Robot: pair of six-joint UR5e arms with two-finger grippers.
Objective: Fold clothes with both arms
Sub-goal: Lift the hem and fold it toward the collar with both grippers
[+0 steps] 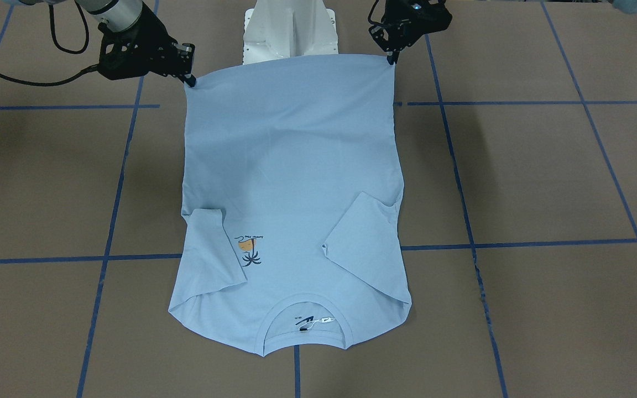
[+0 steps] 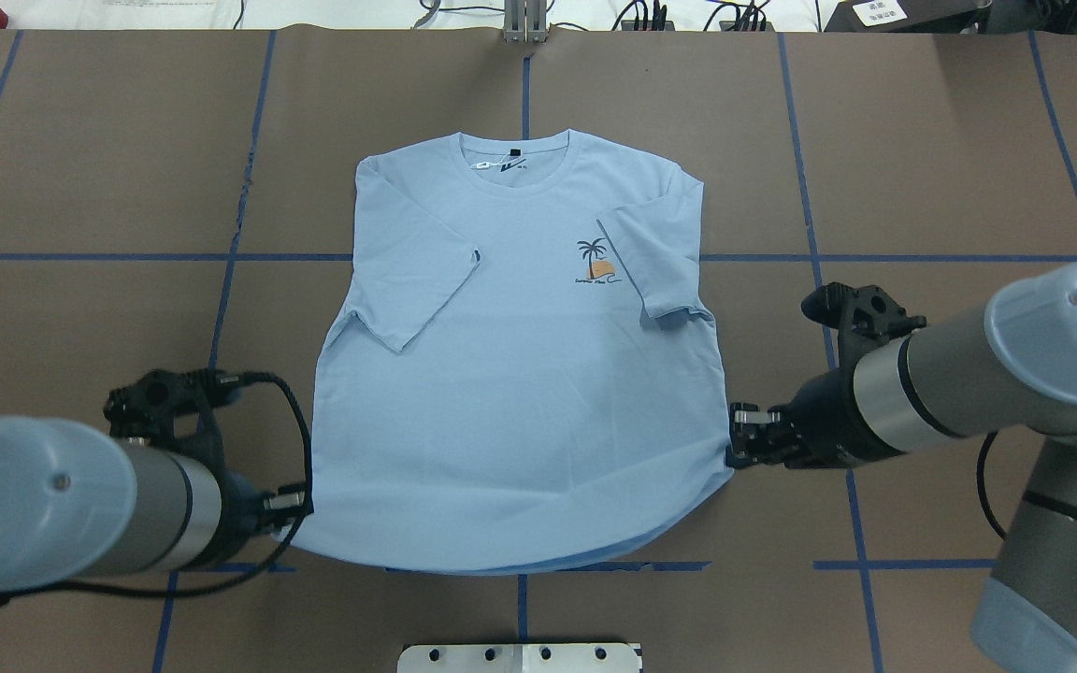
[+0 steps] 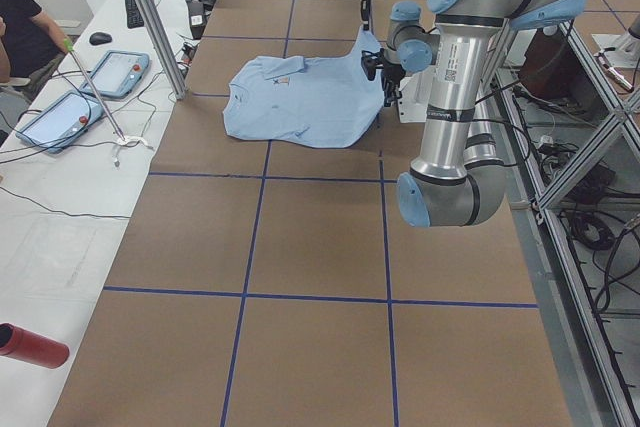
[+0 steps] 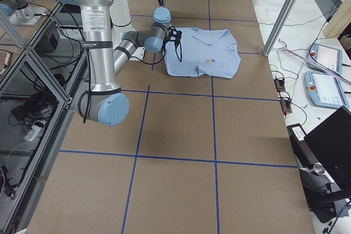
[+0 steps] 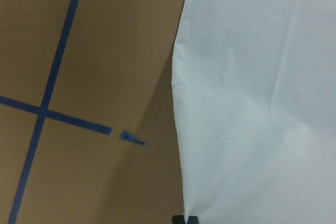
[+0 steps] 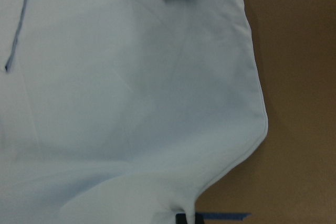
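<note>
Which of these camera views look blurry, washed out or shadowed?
Left wrist view: soft, the tape smeared, the shirt washed out nearly white. Right wrist view: soft too, the shirt dimmer, with a dark blurred smudge at the top. Front-facing view: sharp, with broad soft shadows on the table. Overhead view: sharp and evenly lit.

The wide table with a flat brown surface (image 1: 539,177) is divided into big squares by thin dark blue tape lines (image 1: 523,243). In its middle lies a light blue short-sleeved T-shirt (image 1: 291,166), print side up, both sleeves folded inward, the neck pointing away from the robot. A white metal base (image 1: 290,27) stands just beside the hem.
</note>
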